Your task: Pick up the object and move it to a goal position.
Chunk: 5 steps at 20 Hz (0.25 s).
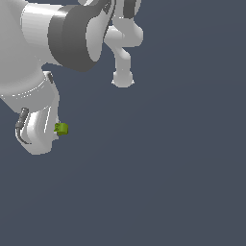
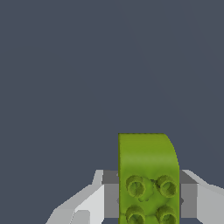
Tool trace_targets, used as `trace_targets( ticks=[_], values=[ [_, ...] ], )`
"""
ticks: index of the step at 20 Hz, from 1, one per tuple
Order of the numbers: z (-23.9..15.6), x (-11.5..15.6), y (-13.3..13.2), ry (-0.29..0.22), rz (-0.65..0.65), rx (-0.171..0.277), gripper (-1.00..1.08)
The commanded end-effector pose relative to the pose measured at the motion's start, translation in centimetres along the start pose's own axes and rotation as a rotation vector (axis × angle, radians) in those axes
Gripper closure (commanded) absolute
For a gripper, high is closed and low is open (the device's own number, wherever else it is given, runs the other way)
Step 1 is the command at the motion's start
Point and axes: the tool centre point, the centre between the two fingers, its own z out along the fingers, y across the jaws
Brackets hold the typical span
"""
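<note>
Arm (image 1: 38, 62) fills the exterior view's left: big white links, dark grey joint band up top, wrist section hanging down with a black cable (image 1: 20, 127) looped on its outer side. Landmark = that wrist section.

Object (image 1: 61, 128) sits right against the wrist section's lower edge, on the side toward the exterior view's right. Small yellow-green block, touching or partly tucked behind the white housing. Tool itself is hidden behind the wrist in this view; only the block pokes out.

Further toward the exterior view's right and higher up, another white arm segment (image 1: 123, 57) ends in a flared foot. Well apart from the block.

Wrist view: tool (image 2: 148, 192) clenched on the object (image 2: 148, 175). Grey pads (image 2: 110, 194) press both flanks of the block, no gap visible on either side. Block is a studded brick, four round studs facing the camera, one far corner rounded off. It extends past the fingertips.

Background in both views is flat dark blue-grey. Can't tell whether the block rests on a surface or is clear of one.
</note>
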Motion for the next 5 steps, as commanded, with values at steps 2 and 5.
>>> trace_targets(
  ticks=[2,5],
  values=[
    [-0.4,0.31,-0.07,0.0,-0.001,0.0,1.08],
    [-0.48,0.38,-0.09,0.0,-0.001,0.0,1.08]
  ],
)
